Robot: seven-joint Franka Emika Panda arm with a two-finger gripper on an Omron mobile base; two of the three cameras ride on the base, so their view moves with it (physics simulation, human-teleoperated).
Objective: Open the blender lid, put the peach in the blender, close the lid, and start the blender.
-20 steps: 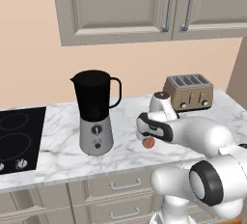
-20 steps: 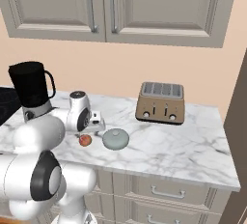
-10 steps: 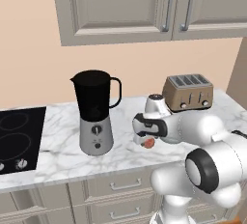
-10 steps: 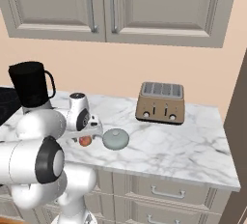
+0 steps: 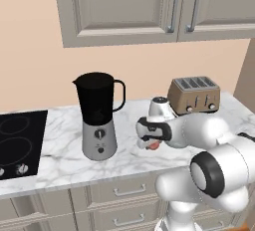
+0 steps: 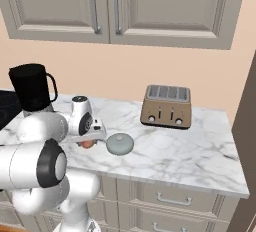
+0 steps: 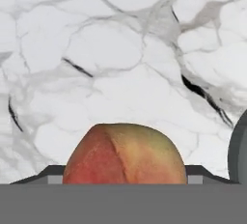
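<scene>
Now, peach: the peach (image 7: 124, 153) sits on the desk (image 6: 190, 156) right under the hand (image 5: 151, 144), near the front edge, just left of the lid (image 6: 119, 143) and well right of the blender (image 5: 98, 115).
Hand: low over the peach, fingers on either side of it; whether they are spread or already pinching the fruit I cannot tell from where I stand.
Handling: a small round fruit, light I would judge, with a soft skin that bruises under a hard squeeze; being round, it may roll or squirt out sideways if the fingers meet it off centre.
Where to hold: across the widest part, at its middle height, one finger on each side, with a gentle grip.
Lid: off the jar, lying dome-up on the desk, knob on top, close enough to the peach that a finger could nudge it.
Blender: upright to the left, dark jar mouth open, handle toward the right; the peach looks far smaller than the mouth, so it should drop in freely.
Surface: white marble with grey veins, smooth and hard, little to stop a rolling fruit.
Room: toaster (image 6: 166, 106) far right by the wall, hob (image 5: 20, 143) at the left end, grey cupboards above and drawers below.
</scene>
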